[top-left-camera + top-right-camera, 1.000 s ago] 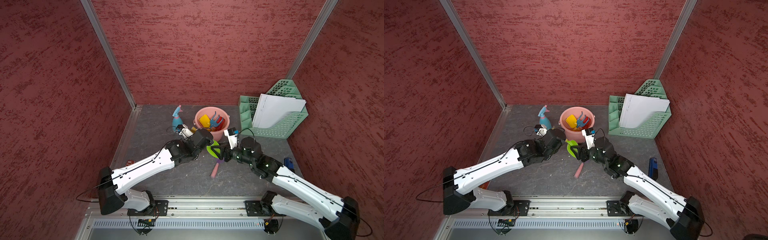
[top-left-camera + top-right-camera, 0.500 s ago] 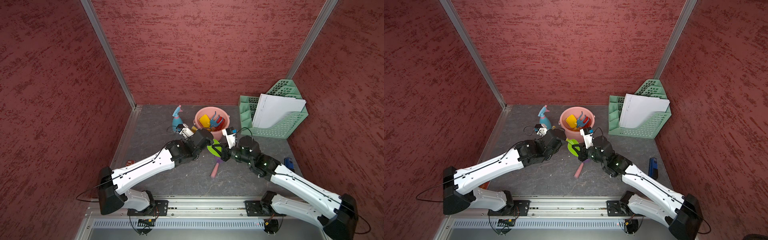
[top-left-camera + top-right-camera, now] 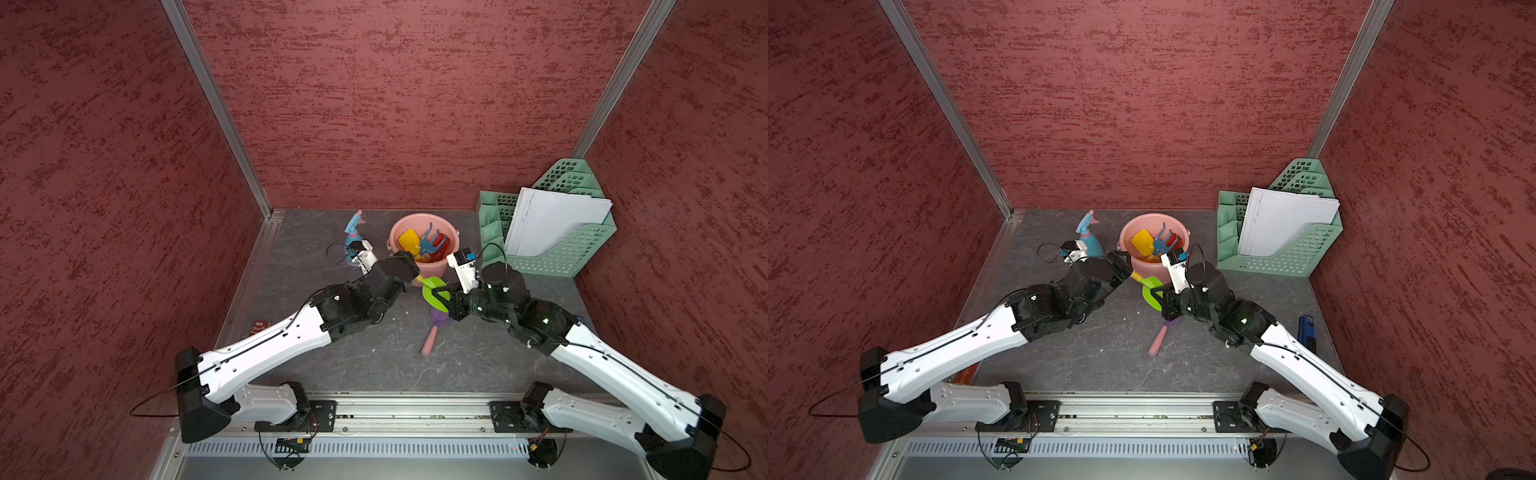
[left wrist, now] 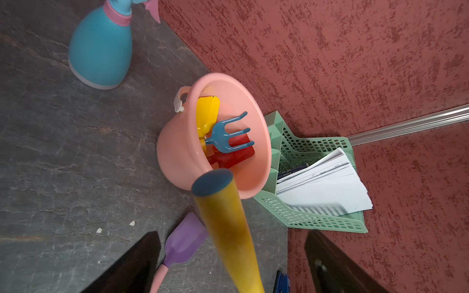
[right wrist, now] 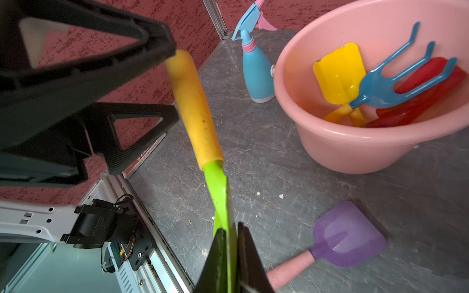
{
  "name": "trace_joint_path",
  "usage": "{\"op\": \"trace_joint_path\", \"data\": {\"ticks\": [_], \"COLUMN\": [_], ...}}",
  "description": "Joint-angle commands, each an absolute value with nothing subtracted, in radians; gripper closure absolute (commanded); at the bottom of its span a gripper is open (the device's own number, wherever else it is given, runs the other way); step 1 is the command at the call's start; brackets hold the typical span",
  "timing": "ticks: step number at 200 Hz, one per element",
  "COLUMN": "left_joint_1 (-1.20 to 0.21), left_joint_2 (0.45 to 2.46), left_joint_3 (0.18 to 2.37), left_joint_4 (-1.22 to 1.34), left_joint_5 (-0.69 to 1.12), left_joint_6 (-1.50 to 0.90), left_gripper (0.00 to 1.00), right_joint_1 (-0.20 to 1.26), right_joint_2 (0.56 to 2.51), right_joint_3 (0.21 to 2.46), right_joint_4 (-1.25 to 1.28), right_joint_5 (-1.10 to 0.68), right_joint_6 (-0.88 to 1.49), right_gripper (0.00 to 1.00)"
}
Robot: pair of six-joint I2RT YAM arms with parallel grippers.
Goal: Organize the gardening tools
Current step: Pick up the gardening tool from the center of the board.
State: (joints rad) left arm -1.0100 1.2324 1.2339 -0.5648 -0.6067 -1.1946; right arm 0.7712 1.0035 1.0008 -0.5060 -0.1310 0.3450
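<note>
Mid-handover by the look of it: right claw (image 5: 229, 243) is clamped edge-on onto the blade of the green trowel (image 5: 218, 187), yellow handle sticking out ahead of it into the left claw (image 4: 233, 253), whose jaws stand wide on either side of the handle. One left finger sits close to the handle end, contact not clear. Blade grip makes sense because the handle is the only other place to hold, and that's where the left claw is. It's a thin pinch with the handle cantilevered, so I'd expect it to pivot if swung fast. Pink bucket (image 5: 355, 152) sits just beyond both claws, already holding the yellow scoop (image 5: 337, 73), blue fork (image 5: 380, 88) and red trowel (image 5: 418, 101). Purple spade (image 5: 347, 236) lies flat on the worktop (image 5: 266, 157) below the right claw, not in the bucket. Spray bottle (image 5: 256, 73) stands upright past the left claw, beside the bucket. Main obstruction: the left fingers flanking the handle, which need clearing before any swing to the bucket.
</note>
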Motion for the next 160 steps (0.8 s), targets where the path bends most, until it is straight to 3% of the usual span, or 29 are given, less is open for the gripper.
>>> {"op": "trace_joint_path", "data": {"ticks": [1,36,64,103,160], "left_joint_1": [-1.008,-1.045,-1.102,-1.128,-1.134], "left_joint_2": [1.170,1.098,0.963,0.837,0.927], "left_joint_3": [1.244,1.241,1.125,1.074,1.146], "left_joint_4": [-0.598,-0.661,-0.625,-0.704,-0.783], "left_joint_5": [-0.606,-0.611,-0.456,-0.319,-0.250], "left_joint_6": [-0.819,-0.213,0.161,0.376,0.487], "left_gripper": [0.04,0.04,0.00,0.00,0.03], "right_joint_1": [0.773,0.770,0.768,0.764,0.764], "right_joint_2": [1.019,1.082,1.153,1.205,1.258], "right_joint_3": [1.114,1.307,1.459,1.624,1.700], "right_joint_4": [-0.713,-0.968,-1.171,-1.338,-1.468], "right_joint_5": [-0.080,-0.124,-0.152,-0.248,-0.373], "right_joint_6": [0.257,0.189,0.155,0.116,0.061], "right_gripper": [1.00,1.00,1.00,1.00,1.00]}}
